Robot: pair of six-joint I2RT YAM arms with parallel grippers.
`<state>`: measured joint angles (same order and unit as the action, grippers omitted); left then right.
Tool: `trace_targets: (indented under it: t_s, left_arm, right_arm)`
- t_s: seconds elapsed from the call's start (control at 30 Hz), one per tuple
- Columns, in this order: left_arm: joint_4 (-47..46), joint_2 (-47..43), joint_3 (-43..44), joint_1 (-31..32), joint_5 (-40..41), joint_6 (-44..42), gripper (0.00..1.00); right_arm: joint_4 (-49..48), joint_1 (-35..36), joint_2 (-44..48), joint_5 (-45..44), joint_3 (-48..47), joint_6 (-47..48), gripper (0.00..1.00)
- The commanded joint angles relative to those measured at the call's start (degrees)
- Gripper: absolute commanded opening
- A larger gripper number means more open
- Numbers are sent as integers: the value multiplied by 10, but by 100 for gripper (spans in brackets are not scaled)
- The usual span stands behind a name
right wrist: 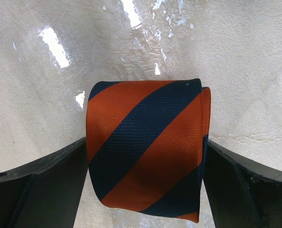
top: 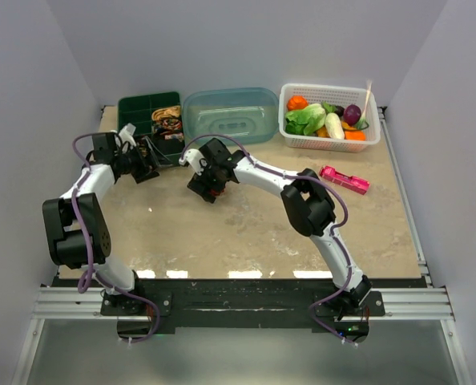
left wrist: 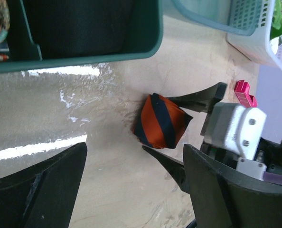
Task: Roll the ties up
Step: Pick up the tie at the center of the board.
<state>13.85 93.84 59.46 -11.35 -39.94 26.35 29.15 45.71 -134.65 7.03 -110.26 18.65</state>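
An orange tie with dark navy diagonal stripes [right wrist: 145,142] lies rolled into a coil on the table [right wrist: 236,57]. My right gripper [right wrist: 145,147] is open and straddles the coil, one black finger [right wrist: 51,180] close against each side. In the left wrist view the same roll [left wrist: 161,121] sits between those two fingertips. The top view hides most of it under the right gripper [top: 208,188]. My left gripper [left wrist: 131,190] is open and empty, to the left of the roll by the green box [top: 146,112]. Patterned coiled ties [top: 167,119] lie in that box.
The green compartment box [left wrist: 84,54] stands at the back left, a clear blue tub [top: 230,115] beside it. A white basket of toy vegetables [top: 329,118] is at the back right. A pink flat gadget [top: 344,179] lies right of the arms.
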Motion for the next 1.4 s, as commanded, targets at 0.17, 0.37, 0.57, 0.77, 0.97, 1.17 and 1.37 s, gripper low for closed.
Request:
trace_targets:
  t_s: [0.17,0.37,0.57,0.77,0.97,1.17,1.37]
  left_arm:
    - [8,-5,106,-6,-4,-7,82]
    - [22,15,163,-7,9,-2,80]
    - [70,32,224,10,84,-33,77]
    - [126,77,290,54,154,-63,61]
    - [179,144,361,96,243,-82,30]
    - [205,201,397,108,303,-72,7]
    - [224,235,420,108,332,-79,2]
  right_arm:
    - [-9,-4,-18,-21,-8,-29,67]
    - [-13,-17,-15,11,-5,-47,45]
    - [-11,-19,-13,37,1,-56,29]
    - [-17,-19,13,70,22,-73,21]
    - [-46,-24,78,104,72,-110,12]
    - [-67,-30,134,113,120,-137,2]
    - [-78,-38,177,118,151,-153,0]
